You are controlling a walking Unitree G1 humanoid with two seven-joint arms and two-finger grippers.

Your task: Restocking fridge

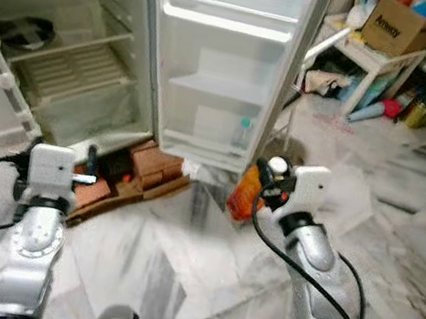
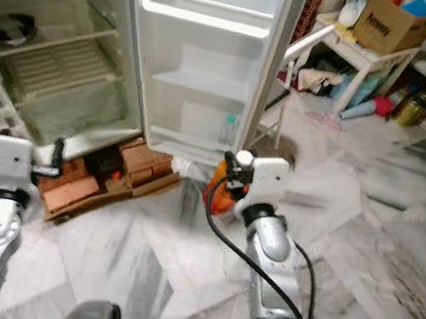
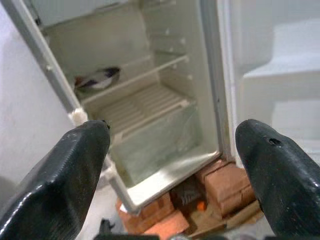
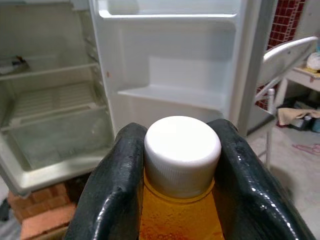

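My right gripper (image 4: 180,165) is shut on an orange bottle (image 1: 245,192) with a white cap (image 4: 182,148), held by the neck low in front of the open fridge door (image 1: 228,71). The door's shelves hold a small clear bottle (image 1: 241,134) at the bottom. To the left, the fridge body (image 1: 65,59) stands open with a dark item (image 1: 25,31) on its upper shelf. My left gripper (image 3: 175,170) is open and holds nothing, pointing at the fridge interior (image 3: 145,115).
The fridge rests on red bricks (image 1: 150,163) and cardboard on the marble floor. A white folding chair (image 1: 319,50) stands behind the door. At the back right a white table carries a cardboard box (image 1: 400,27), with clutter beneath it.
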